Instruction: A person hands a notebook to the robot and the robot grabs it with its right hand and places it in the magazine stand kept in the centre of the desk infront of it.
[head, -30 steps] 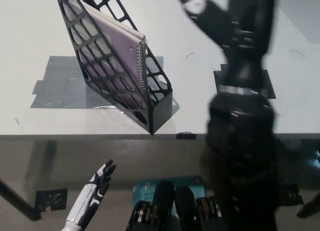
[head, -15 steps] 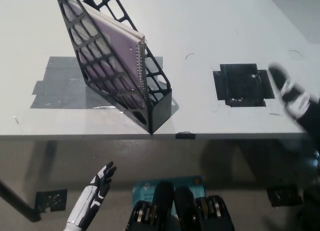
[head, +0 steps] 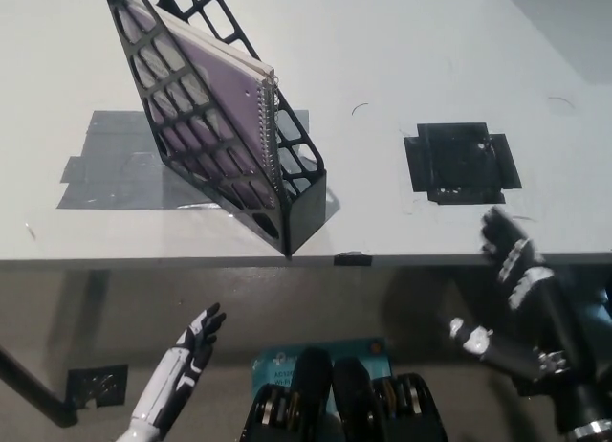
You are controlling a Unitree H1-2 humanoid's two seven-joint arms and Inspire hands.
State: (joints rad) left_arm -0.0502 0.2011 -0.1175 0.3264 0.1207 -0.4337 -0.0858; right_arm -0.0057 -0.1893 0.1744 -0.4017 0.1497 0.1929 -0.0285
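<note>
Hanging empty with fingers spread, black right hand [head: 516,270] sits at the desk's near edge. Up-left of it, purple spiral-bound notebook [head: 215,102] stands inside black lattice plastic magazine stand [head: 287,198] on white desk [head: 402,59]. White left hand [head: 196,342] rests open, far left, below the desk edge.

Purple notebook [head: 206,98] upright in magazine stand [head: 287,208]

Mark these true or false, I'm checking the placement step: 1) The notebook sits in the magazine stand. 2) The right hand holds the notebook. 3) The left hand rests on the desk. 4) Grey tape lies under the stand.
1) True: the notebook stands inside the magazine stand.
2) False: the right hand is open, empty, at the desk edge.
3) False: the left hand hangs below the desk edge.
4) True: grey tape.
</note>
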